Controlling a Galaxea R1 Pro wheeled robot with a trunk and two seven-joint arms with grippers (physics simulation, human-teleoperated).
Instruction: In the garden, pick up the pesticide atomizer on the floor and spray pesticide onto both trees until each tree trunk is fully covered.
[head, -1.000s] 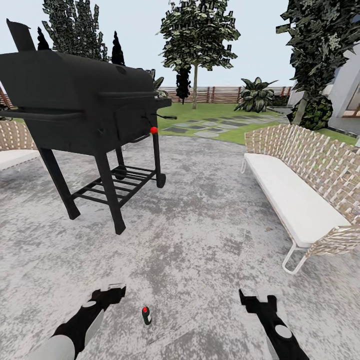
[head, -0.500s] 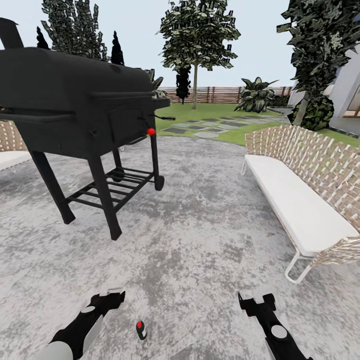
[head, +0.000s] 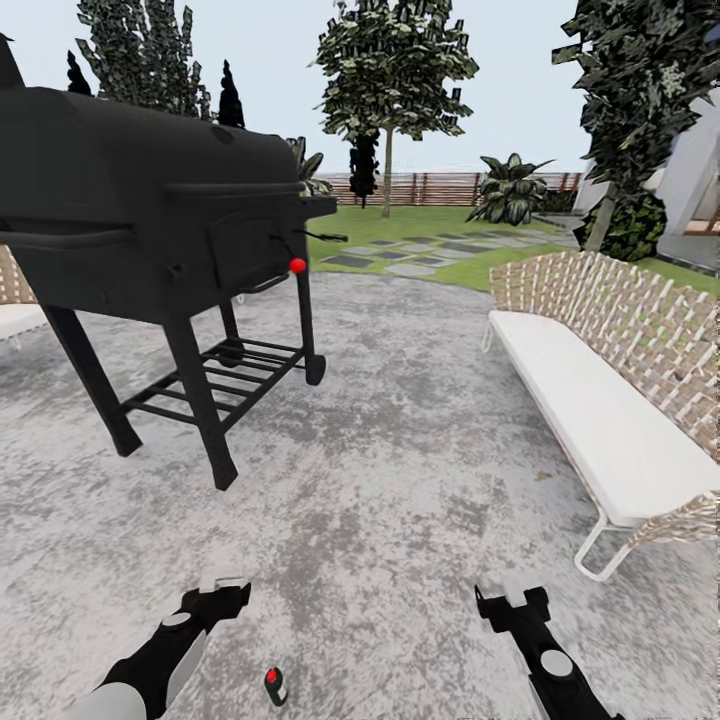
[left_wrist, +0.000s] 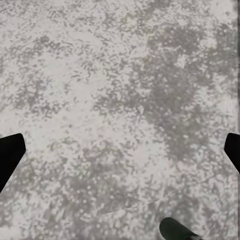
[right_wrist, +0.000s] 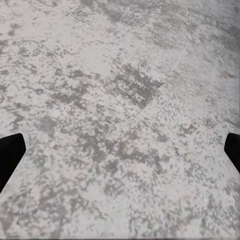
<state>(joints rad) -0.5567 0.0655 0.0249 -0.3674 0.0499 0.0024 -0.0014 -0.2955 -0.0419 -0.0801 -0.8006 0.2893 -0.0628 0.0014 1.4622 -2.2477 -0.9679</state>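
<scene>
Head view: the left gripper (head: 222, 582) and right gripper (head: 512, 598) hang low over the mottled grey stone patio floor (head: 400, 450), fingers spread and holding nothing. Between them, nearer the left, the small dark red-capped pesticide atomizer (head: 275, 686) lies on the floor. Beyond stand a black barrel grill (head: 150, 220), a white-cushioned woven bench (head: 600, 390), and slim pale-trunked trees (head: 388, 80) on the green lawn (head: 440, 225).

The scene is viewed from the head camera, set high and aimed forward and down across the mottled grey patio (head: 400, 450) toward the lawn (head: 440, 225) and fence (head: 440, 187). The patio (left_wrist: 120, 100) is viewed closely from the left wrist camera, which is pointed down. The same paving (right_wrist: 120, 120) is faced by the right wrist camera. The patio surface is shared by all three views.
</scene>
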